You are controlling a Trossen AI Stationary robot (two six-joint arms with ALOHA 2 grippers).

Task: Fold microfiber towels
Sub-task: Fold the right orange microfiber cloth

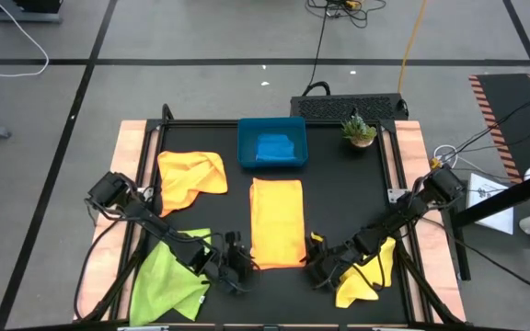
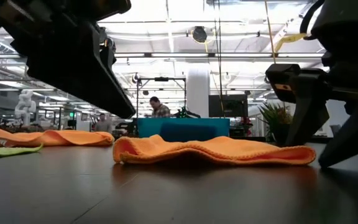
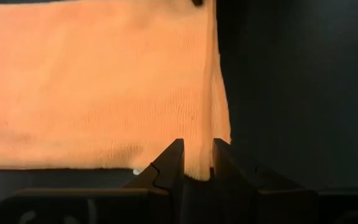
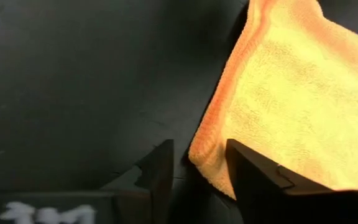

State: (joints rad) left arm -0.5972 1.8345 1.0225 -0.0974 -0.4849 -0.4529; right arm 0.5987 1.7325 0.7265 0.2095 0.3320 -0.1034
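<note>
Black tabletop [image 1: 343, 193] lies bare around the folded orange towel [image 1: 277, 222]; left gripper [image 1: 239, 264] hovers over its near-left corner; right gripper [image 1: 317, 264], fingers apart, straddles the near-right corner.

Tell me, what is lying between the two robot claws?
The folded orange towel lies between the left end effector and the right end effector, with one near corner at each; the high view shows it.
</note>
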